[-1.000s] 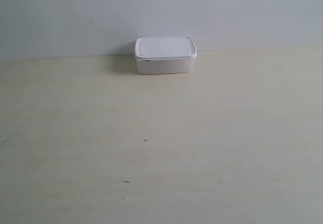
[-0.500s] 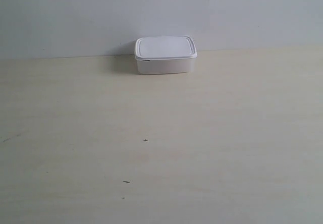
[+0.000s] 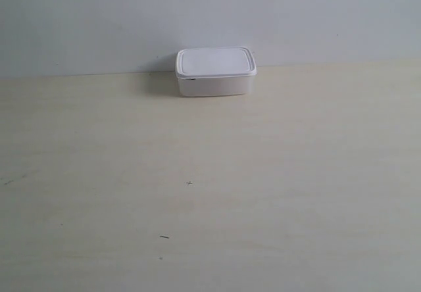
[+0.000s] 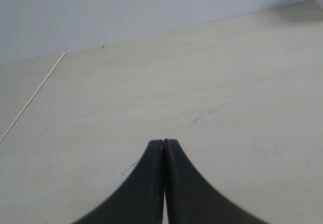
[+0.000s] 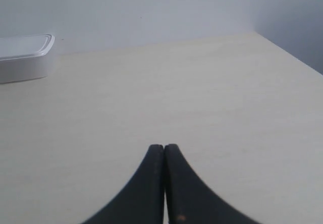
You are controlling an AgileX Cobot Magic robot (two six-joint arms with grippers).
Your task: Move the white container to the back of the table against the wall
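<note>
Nothing has moved in the last second: the white container (image 3: 216, 72) sits where it was, at the back edge of the table (image 3: 210, 173), its rear side against the wall (image 3: 210, 16), about midway along that edge. Neither of my arms shows in the exterior view.

My left gripper (image 4: 164, 143) has its fingers pressed flat together with nothing between them, over bare wood. A thin pale line (image 4: 33, 97) runs slantwise toward the back edge; I cannot tell whether it is a seam or the table's side.

My right gripper (image 5: 164, 147) is likewise closed tip to tip and empty. From it the container (image 5: 22, 57) lies well apart, far from the back corner. The front and middle of the tabletop carry only a few dark specks (image 3: 189, 183).
</note>
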